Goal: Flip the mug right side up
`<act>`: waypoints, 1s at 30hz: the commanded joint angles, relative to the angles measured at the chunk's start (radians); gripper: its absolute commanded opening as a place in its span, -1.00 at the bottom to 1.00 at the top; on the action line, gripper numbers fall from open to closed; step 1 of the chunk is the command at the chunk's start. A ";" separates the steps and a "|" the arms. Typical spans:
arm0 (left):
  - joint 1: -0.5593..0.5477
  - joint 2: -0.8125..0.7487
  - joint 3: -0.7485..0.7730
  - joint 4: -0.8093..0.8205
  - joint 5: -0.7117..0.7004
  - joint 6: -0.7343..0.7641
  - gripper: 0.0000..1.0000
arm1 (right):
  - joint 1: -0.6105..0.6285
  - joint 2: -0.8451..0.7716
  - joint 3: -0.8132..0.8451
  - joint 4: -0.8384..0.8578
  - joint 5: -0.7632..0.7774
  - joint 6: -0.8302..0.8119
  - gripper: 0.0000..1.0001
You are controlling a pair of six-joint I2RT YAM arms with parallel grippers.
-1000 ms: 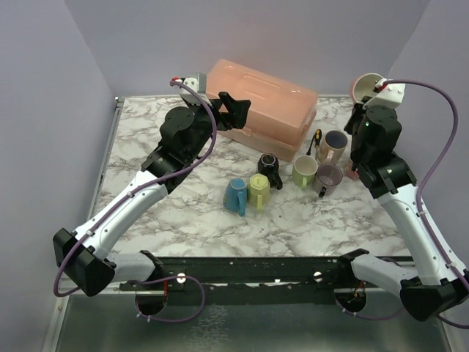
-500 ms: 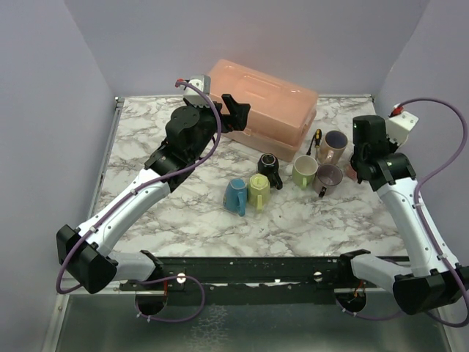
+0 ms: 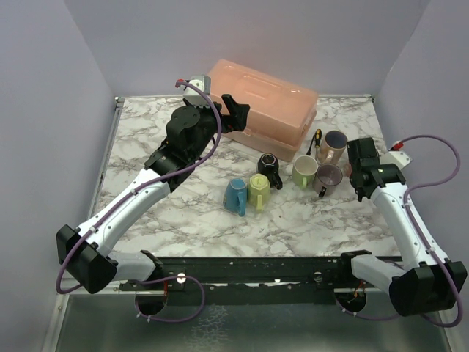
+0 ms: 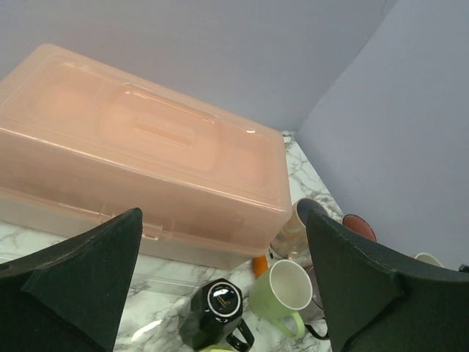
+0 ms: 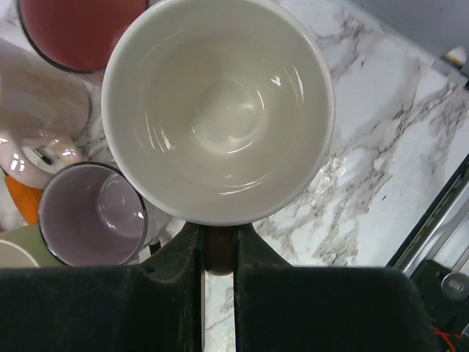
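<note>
Mug [image 5: 220,110] in the right gripper [image 5: 218,268], at the right side of the table [image 3: 183,216], just beside the cluster of other mugs. White inside, mouth wide open toward the right wrist camera, inner bottom plainly visible. Jaws drawn nearly together, pinching a narrow brownish part at the mug's near edge, perhaps the handle, though impossible to tell for sure. From above, mug almost wholly hidden under the gripper. Hanging above the marble, not resting on it. Close around it in the right wrist view: a red cup [image 5: 73,29] beyond, a pink mug [image 5: 37,125] to one side, a purple mug [image 5: 91,216] just beside, mouth up. Left gripper [image 3: 236,110] raised at the back of the table, near the left end of the box [image 3: 271,103], jaws spread wide. In the left wrist view, box with lid on, and in front of it a black mug [image 4: 220,302] with a pale mark on its top face and a green mug [image 4: 289,286] mouth up, the two near each other. Toward the middle of the table, a yellow mug [image 3: 259,189] and a blue mug [image 3: 236,195] side by side, touching. Screwdriver [image 3: 315,139] between box and pink mug, orange handle just visible.
</note>
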 commanded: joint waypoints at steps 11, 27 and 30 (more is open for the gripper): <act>0.001 -0.007 -0.008 -0.032 -0.035 0.029 0.86 | -0.042 0.016 -0.211 0.170 -0.130 0.086 -0.99; 0.003 -0.006 -0.011 -0.053 -0.036 0.037 0.86 | -0.050 0.114 -0.260 0.333 -0.185 -0.036 -0.99; 0.003 -0.010 -0.013 -0.056 -0.038 0.037 0.86 | -0.051 0.129 -0.254 0.336 -0.183 -0.043 -0.97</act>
